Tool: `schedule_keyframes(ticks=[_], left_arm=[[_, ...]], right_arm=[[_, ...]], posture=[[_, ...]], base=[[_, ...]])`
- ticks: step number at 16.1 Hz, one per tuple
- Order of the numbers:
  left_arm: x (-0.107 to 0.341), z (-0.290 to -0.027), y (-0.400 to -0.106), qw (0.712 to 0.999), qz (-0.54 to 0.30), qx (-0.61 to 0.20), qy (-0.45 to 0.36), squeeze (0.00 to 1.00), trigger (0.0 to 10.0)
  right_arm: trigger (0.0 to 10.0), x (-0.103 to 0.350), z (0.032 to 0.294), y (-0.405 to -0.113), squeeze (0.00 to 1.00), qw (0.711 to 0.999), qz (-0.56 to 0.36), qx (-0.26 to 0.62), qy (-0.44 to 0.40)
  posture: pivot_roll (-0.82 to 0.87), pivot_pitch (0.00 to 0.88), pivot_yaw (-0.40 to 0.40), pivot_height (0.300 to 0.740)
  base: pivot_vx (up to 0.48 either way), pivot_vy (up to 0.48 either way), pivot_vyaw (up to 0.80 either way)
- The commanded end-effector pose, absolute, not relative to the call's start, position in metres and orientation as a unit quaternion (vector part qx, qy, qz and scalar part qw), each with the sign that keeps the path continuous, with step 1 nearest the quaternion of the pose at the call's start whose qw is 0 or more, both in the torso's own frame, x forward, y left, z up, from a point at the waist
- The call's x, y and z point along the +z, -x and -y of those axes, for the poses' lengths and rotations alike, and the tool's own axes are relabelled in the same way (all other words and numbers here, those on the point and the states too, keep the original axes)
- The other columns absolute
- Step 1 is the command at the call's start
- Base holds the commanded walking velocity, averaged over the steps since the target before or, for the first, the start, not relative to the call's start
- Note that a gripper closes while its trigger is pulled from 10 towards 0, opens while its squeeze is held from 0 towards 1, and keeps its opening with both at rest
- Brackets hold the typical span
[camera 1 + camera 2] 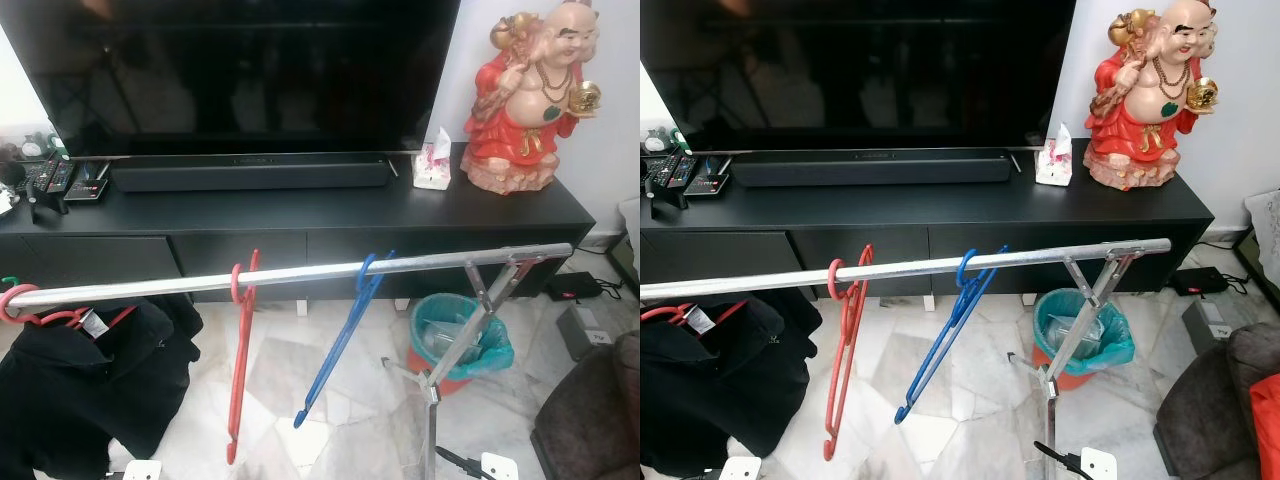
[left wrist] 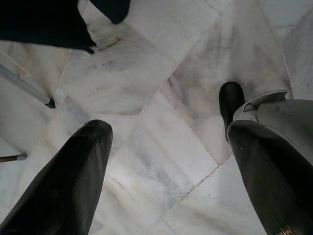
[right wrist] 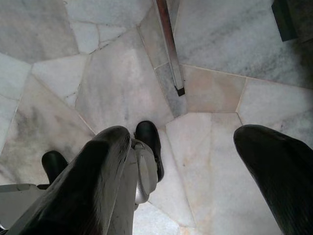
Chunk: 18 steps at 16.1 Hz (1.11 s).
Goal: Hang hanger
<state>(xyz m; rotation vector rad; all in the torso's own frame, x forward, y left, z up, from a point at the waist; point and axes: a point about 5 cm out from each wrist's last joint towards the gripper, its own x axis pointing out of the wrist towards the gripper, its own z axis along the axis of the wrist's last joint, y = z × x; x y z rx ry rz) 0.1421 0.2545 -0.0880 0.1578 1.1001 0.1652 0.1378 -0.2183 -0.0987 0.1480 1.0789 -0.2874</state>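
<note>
A silver rack rail [image 1: 300,273] runs across the eye views in front of a black TV cabinet. A red hanger [image 1: 240,350] hangs from it near the middle, and a blue hanger [image 1: 340,340] hangs slanted just to its right. At the rail's left end another red hanger [image 1: 40,315] carries a black garment [image 1: 80,390]. My left gripper [image 2: 166,176] hangs open over the marble floor, nothing between its fingers [image 2: 63,186]. My right gripper [image 3: 195,171] is also open and empty above the floor, near a rack leg [image 3: 168,44].
The rack's folding support [image 1: 470,330] stands at the right, with a teal-lined bin [image 1: 460,340] behind it. The cabinet [image 1: 300,215] bears a TV, a soundbar, remotes, a tissue box [image 1: 433,165] and a red statue [image 1: 530,95]. A dark sofa arm [image 1: 590,420] sits at the lower right.
</note>
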Motion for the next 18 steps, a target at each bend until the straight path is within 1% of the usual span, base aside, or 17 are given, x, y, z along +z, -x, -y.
schedule_keyframes(ticks=[1,18], left_arm=[[-0.089,-0.2529,-0.1404,0.845,-0.524,0.069,-0.08,0.0,10.0],[-0.0897,-0.258,-0.1332,0.845,-0.525,0.07,-0.08,0.0,10.0]], right_arm=[[10.0,-0.0985,0.2197,-0.1375,0.0,0.845,-0.511,-0.139,-0.072],[10.0,-0.0981,0.22,-0.1388,0.0,0.846,-0.51,-0.138,-0.072]], posture=[[-0.07,0.0,0.004,0.732],[-0.07,0.0,0.002,0.732]], base=[[0.0,0.0,0.0],[0.0,0.0,0.0]])
